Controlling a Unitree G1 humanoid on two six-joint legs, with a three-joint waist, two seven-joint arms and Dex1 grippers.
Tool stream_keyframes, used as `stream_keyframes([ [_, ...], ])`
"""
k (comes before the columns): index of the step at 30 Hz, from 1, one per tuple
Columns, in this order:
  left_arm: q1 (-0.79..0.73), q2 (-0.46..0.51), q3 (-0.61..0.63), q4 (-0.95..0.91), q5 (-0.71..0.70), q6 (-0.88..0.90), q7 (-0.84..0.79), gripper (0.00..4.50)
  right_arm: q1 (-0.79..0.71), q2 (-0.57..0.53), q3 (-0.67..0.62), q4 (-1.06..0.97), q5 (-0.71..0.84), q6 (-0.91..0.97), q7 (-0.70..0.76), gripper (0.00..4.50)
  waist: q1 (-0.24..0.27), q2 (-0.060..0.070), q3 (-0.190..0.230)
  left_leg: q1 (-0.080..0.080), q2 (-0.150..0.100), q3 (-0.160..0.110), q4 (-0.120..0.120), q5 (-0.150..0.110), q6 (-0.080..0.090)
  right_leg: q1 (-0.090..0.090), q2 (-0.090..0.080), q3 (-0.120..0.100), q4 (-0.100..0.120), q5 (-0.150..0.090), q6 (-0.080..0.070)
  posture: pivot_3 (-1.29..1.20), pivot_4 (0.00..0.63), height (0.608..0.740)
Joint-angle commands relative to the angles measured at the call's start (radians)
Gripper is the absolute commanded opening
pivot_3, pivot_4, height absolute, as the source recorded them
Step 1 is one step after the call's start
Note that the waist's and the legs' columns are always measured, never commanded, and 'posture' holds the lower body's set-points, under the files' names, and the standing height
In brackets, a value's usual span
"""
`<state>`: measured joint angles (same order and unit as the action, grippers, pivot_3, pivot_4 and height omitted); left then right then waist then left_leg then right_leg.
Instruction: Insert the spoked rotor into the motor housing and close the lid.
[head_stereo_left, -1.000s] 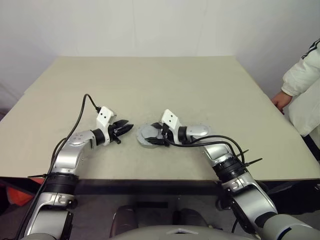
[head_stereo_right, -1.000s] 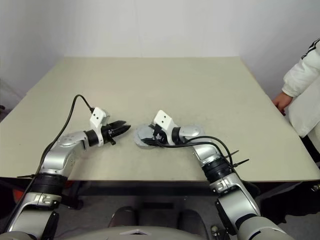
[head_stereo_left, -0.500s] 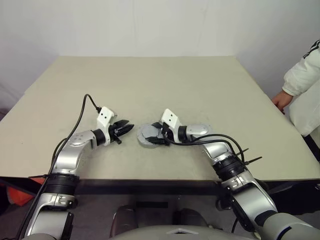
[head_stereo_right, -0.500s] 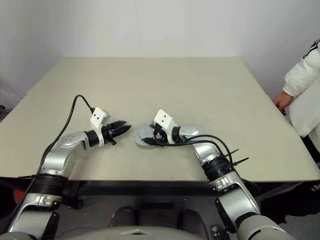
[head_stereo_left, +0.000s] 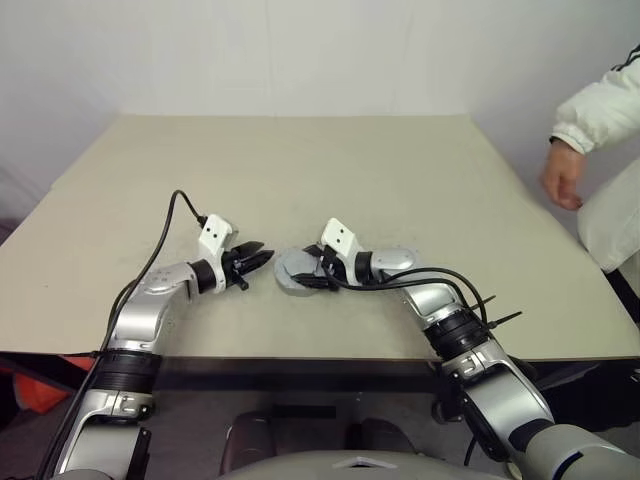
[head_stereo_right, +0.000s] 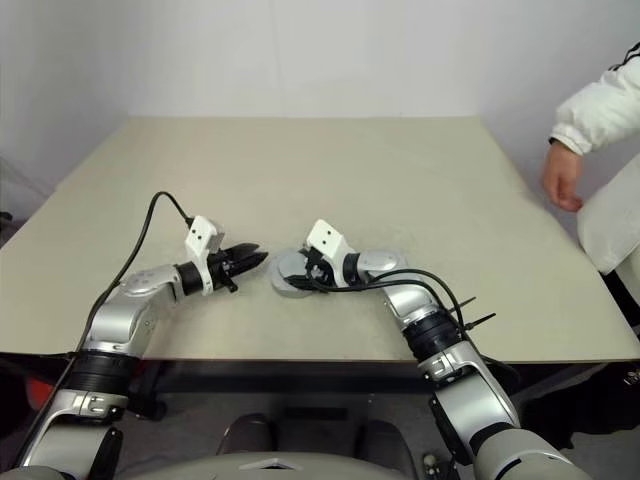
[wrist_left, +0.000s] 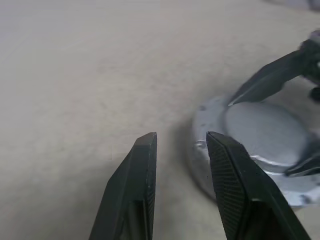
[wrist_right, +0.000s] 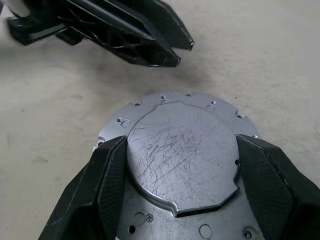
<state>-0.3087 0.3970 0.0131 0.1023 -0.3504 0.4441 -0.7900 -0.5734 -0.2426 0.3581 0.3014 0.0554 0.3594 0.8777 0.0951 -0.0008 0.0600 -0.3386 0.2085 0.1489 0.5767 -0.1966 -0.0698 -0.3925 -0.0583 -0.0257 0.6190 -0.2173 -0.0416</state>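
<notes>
Left pincer, narrowed but still gapped, has edged beside the lid; right pincer grips it, closing done.

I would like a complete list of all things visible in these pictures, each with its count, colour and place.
Flat round grey metal lid with notched edge: one, scratched silver-grey, near the table's front edge, between the right gripper's fingers.
Beige table: one, matte beige, it carries the lid.
White wall: one, behind the table.
Person's hand and white sleeve: one each, beyond the table's right edge.
Left gripper: one, black fingers, narrow gap between them, holding nothing, tips just left of the lid.
Right gripper: one, black fingers, one on each side of the lid's edge.
</notes>
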Motion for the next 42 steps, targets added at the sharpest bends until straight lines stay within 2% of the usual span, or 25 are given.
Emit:
stream_keyframes([
  [1, -0.008, -0.008, 0.047, -0.064, -0.06, 0.022, 0.009, 0.35, 0.015, -0.018, 0.021, 0.04, -0.041, 0.023, -0.014, 2.94, 0.0, 0.0, 0.0, 0.001, 0.0, 0.0, 0.0, 0.0, 0.0, 0.001, 0.0, 0.0, 0.0, 0.0, 0.0, 0.0, 0.0, 0.74],
  [2, -0.009, -0.008, 0.051, -0.067, -0.07, 0.031, 0.009, 0.02, 0.016, -0.019, 0.021, 0.039, -0.041, 0.024, -0.015, 2.94, 0.0, 0.0, 0.0, 0.001, 0.0, 0.0, 0.0, 0.0, 0.0, 0.001, 0.0, 0.0, 0.0, 0.0, 0.0, 0.0, 0.0, 0.74],
  [15, 0.001, -0.013, 0.0, -0.111, -0.109, 0.188, 0.015, 0.02, 0.006, -0.014, 0.021, 0.054, -0.043, 0.017, -0.028, 2.94, -0.001, 0.0, 0.0, 0.003, 0.0, 0.0, 0.0, -0.001, 0.001, 0.002, 0.0, 0.0, 0.0, -0.001, 0.001, 0.0, 0.0, 0.74],
  [42, -0.005, -0.012, -0.035, -0.106, -0.093, 0.216, 0.044, 0.02, 0.003, -0.015, 0.019, 0.06, -0.043, 0.009, -0.033, 2.94, -0.001, 0.0, 0.0, 0.003, 0.0, 0.0, -0.001, -0.001, 0.001, 0.002, 0.0, 0.0, -0.001, -0.001, 0.002, 0.0, 0.0, 0.74],
])
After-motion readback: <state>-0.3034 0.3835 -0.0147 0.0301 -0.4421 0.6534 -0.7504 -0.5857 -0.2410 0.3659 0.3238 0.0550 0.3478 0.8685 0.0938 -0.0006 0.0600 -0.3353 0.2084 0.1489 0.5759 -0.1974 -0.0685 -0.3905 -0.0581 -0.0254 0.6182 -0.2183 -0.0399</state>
